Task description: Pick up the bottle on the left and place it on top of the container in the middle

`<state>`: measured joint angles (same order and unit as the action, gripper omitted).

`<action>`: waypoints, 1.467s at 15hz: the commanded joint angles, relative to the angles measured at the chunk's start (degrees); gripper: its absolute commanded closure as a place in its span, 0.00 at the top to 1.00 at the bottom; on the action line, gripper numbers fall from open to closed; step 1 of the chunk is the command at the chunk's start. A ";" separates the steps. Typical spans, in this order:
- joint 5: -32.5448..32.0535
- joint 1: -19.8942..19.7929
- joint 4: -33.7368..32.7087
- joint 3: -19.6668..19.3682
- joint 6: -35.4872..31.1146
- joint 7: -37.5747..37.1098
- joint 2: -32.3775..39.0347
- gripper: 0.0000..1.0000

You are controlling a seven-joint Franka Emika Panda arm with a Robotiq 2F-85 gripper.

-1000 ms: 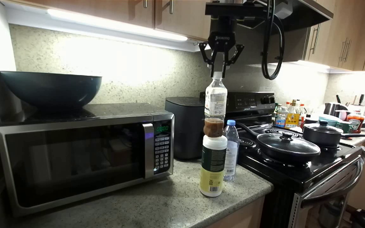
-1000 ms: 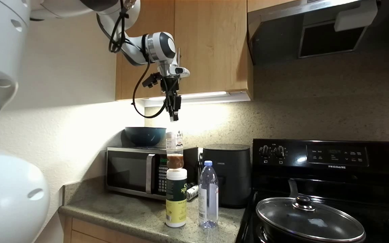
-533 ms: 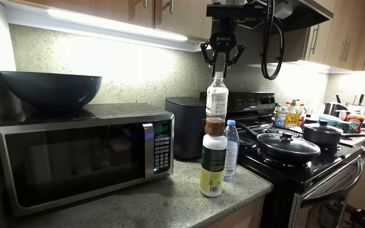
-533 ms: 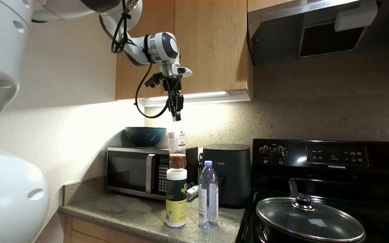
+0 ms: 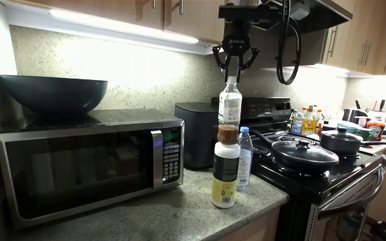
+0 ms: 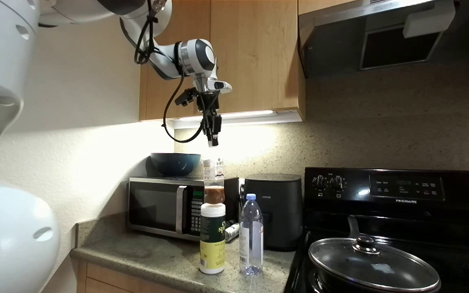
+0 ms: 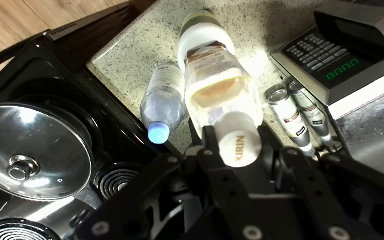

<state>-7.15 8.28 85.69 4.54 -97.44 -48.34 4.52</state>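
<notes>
Fingers clamp the bottle by its cap, brown liquid low inside; the lidded jar is right below, contact hard to tell.

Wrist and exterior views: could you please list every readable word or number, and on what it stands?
"KIRIN": bottle's cap
"ROBOTIQ": gripper
"FRIGIDAIRE": stove panel
"00:00", apparently: microwave display
"sp", a fragment: container
Too small or blurred: stove display, black appliance, water bottle, slim bottles, all remaining print.
</notes>
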 commanded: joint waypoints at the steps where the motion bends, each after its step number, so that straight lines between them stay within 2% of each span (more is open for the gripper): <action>1: 0.16 -0.17 1.42 0.32 0.21 -0.65 -1.09 0.09; 6: 0.34 -0.24 1.49 0.28 0.22 -0.76 -0.67 0.09; 7: 0.42 -0.26 1.51 0.26 0.19 -0.71 -0.67 0.59; 8: 0.44 -0.28 1.53 0.25 0.09 -0.64 -0.71 0.60; 14: 0.85 -0.34 1.50 0.22 0.09 -0.58 -0.81 0.97; 15: 0.74 -0.32 1.52 0.24 0.08 -0.64 -0.88 1.00; 22: -0.58 -0.15 2.45 0.73 -2.34 -1.61 -5.85 1.00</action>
<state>-7.18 8.30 86.14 4.65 -97.97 -48.35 2.52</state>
